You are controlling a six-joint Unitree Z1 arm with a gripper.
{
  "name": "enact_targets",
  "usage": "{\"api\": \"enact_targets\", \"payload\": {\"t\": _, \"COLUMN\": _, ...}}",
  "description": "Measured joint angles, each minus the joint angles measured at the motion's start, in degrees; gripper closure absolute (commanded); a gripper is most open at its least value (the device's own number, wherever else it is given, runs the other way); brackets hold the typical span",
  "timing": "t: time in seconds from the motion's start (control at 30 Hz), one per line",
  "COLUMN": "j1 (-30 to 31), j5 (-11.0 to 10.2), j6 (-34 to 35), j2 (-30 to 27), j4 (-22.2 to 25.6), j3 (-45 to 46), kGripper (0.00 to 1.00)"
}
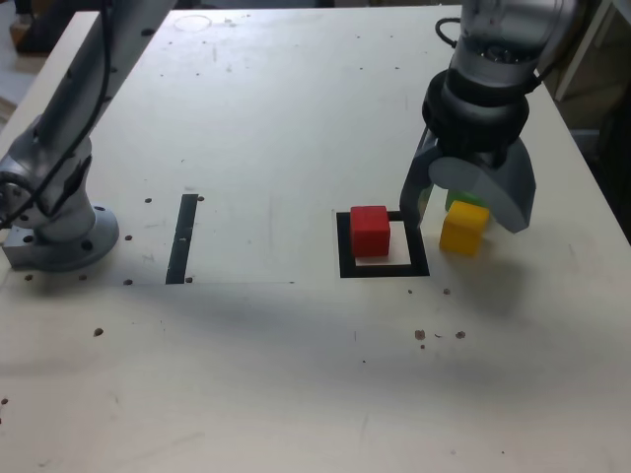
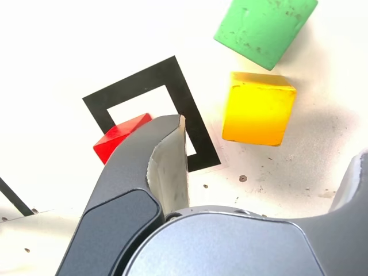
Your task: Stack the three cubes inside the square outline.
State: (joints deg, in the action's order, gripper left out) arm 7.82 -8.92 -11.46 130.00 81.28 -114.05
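Note:
The red cube (image 1: 370, 230) (image 2: 121, 138) rests inside the black square outline (image 1: 385, 268) (image 2: 192, 123), against its left side in the exterior view. Just outside the outline, on the exterior view's right, sits the yellow cube (image 1: 463, 230) (image 2: 259, 108). The green cube (image 1: 465, 201) (image 2: 264, 29) lies right behind it, mostly hidden by the gripper in the exterior view. My gripper (image 1: 463, 217) (image 2: 267, 161) hangs open over the yellow and green cubes, one finger (image 2: 167, 161) near the outline's edge. It holds nothing.
A straight black tape strip (image 1: 182, 237) (image 2: 11, 196) lies on the white table to the exterior view's left of the outline. The arm's grey base (image 1: 59, 232) is bolted at the far left. The table's edge (image 1: 601, 187) runs close on the right.

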Motion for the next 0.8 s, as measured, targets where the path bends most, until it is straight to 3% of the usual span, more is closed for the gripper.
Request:
{"api": "enact_targets", "payload": {"t": 0.17, "j1": 0.0, "j5": 1.3, "j6": -0.9, "j2": 2.5, "j4": -0.2, "j3": -1.2, "kGripper": 0.21}}
{"api": "enact_targets", "payload": {"t": 0.4, "j1": 0.0, "j5": 2.0, "j6": -1.0, "j2": 4.6, "j4": 0.4, "j3": -2.7, "kGripper": 0.59}}
{"api": "enact_targets", "payload": {"t": 0.5, "j1": 0.0, "j5": 1.9, "j6": -1.0, "j2": 5.0, "j4": 0.4, "j3": -3.0, "kGripper": 0.71}}
{"api": "enact_targets", "payload": {"t": 0.8, "j1": 0.0, "j5": 1.7, "j6": -1.0, "j2": 5.0, "j4": 0.5, "j3": -3.2, "kGripper": 0.73}}
